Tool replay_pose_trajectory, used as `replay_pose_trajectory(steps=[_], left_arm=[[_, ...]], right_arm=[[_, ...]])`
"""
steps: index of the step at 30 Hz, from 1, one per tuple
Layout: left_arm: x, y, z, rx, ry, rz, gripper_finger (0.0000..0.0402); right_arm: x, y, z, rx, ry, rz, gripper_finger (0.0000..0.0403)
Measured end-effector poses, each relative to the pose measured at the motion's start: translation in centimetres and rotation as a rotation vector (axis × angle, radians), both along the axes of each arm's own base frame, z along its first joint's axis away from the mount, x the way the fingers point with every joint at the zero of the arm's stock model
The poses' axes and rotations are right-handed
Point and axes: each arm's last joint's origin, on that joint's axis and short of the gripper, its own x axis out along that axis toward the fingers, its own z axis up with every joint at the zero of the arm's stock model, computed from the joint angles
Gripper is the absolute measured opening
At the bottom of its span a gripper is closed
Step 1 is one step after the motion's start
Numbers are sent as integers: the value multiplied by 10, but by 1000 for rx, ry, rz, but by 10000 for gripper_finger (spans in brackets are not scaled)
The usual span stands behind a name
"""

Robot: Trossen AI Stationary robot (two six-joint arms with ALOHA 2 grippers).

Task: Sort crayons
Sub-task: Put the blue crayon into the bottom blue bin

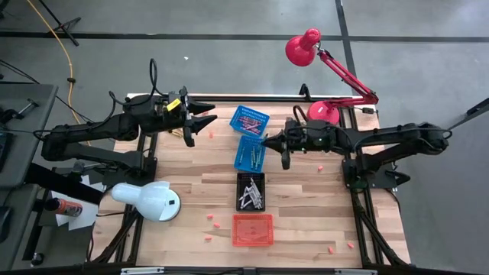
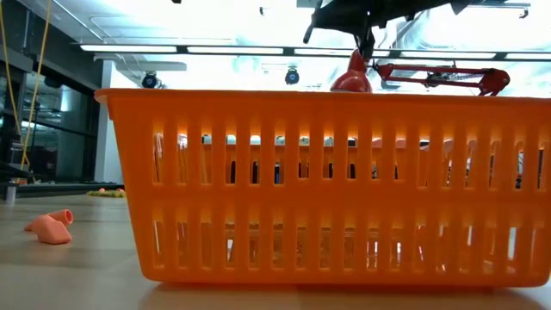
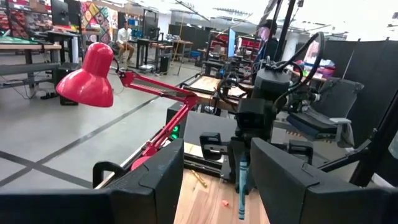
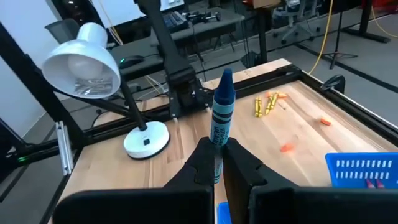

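The right hand [image 4: 219,163] was clamped on a blue crayon [image 4: 220,113], held upright above the middle blue basket [image 1: 250,153]. The left hand [image 1: 205,122], fingers partly open and holding nothing, hovered beyond that basket near yellow crayons [image 4: 265,104] on the counter [image 1: 306,206].

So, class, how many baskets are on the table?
4, in a line down the table's middle: blue, blue, black, orange nearest the front. None seem hidden.
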Motion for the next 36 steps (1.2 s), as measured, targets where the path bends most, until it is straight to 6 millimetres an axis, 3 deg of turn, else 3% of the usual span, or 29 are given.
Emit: replay_pose_trajectory(steps=[14, 21, 25, 30, 36], left_arm=[[0, 0, -1, -1, 6, 0, 172], [0, 0, -1, -4, 10, 0, 172], [0, 0, -1, -4, 11, -2, 172], [0, 0, -1, -4, 9, -2, 172], [0, 0, -1, -3, 6, -2, 172]], right_arm=[[1, 1, -3, 22, 32, 50, 0], [28, 1, -49, 62, 225, 75, 0], [51, -10, -72, 110, 297, -18, 0], [67, -30, -95, 351, 349, -163, 9], [73, -39, -113, 575, 390, -167, 42]])
